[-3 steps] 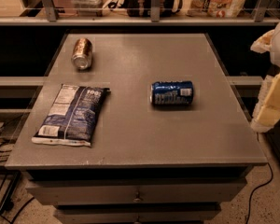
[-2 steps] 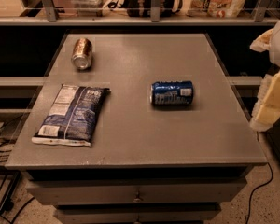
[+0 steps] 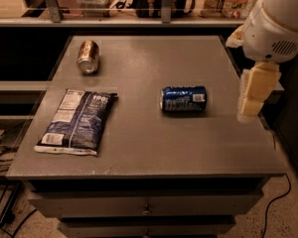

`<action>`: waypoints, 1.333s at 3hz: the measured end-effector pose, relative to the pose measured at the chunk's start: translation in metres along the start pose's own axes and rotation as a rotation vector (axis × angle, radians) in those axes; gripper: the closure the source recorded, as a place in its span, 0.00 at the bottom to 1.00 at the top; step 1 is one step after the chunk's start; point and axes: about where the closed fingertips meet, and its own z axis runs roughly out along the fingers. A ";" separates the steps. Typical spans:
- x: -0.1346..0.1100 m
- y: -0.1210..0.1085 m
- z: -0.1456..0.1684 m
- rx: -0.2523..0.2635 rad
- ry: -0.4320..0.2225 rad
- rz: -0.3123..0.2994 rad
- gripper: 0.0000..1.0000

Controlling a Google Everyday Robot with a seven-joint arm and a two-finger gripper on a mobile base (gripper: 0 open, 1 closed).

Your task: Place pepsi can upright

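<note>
Pepsi can lies on its side on the grey counter, long axis running left-right, white label panel toward its right end. It is not upright and nothing touches it.

Pincer - cream-coloured, hanging from the white arm housing - sits to the right of the pepsi can, apart from it, over the counter's right edge. It grasps nothing. Released or clenched: released.

Bronze can is also on its side, well apart from the pepsi can, to its left and farther back, 1 round end facing the camera.

Blue-and-white snack bag lies flat left of the pepsi can, slightly nearer the front edge, with bare counter between the 2. Its printed back panel faces up.

Below the pepsi can's stretch of counter - 2 drawer fronts, stacked, each with a small knob.

Behind the pepsi can, past the counter's back edge, a shelf carries dim clutter, too dark to name.

A cable trails on the floor below and to the right of the pepsi can.
</note>
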 end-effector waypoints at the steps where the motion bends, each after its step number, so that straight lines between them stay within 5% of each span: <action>1: -0.046 -0.018 0.023 -0.020 -0.003 -0.163 0.00; 2: -0.046 -0.018 0.023 -0.019 -0.003 -0.162 0.00; 4: -0.083 -0.020 0.076 -0.088 0.023 -0.238 0.00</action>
